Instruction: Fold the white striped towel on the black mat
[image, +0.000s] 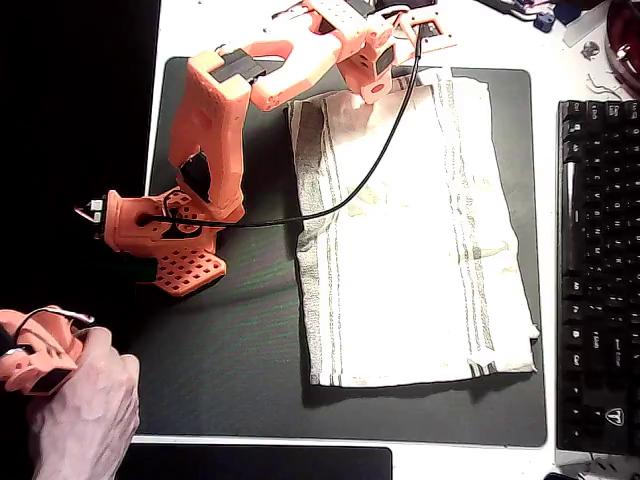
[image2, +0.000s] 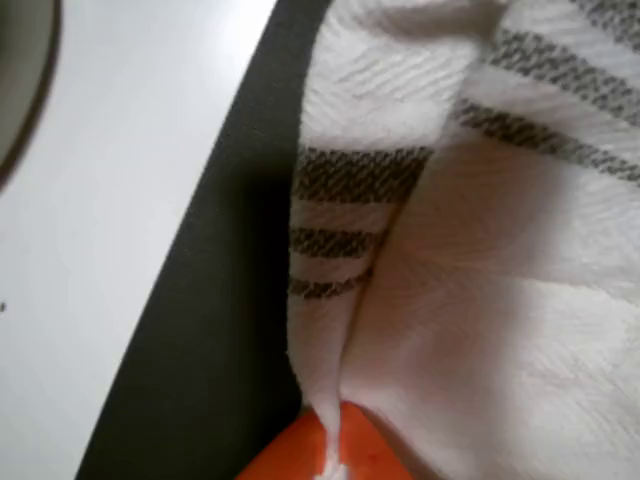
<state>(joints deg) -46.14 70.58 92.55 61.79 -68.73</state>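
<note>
Already we had the hand (image: 372, 88) at the towel's upper edge, at about twelve o'clock on the black mat (image: 240, 370) in the overhead view. The wrist view showed an orange finger (image2: 330, 445) at the bottom of the picture with a ridge of cloth gathered right at its tip, so we judged the hand pressed together on a pinch of the white striped towel (image: 420, 240), though the second finger was hidden by the cloth.

The towel lay flat on the right half of the mat, its long axis running twelve to six o'clock, grey stripes running along both long sides. From the pinched spot near the middle of the upper edge, nearly all of the cloth stretched away toward six o'clock, with the free bottom edge well apart from the hand.

We reckoned the fold turned on that line: the held edge would need carrying straight down the long axis toward six o'clock, keeping clear of the keyboard (image: 598, 270) at three o'clock on the white counter (image: 540, 40).
</note>
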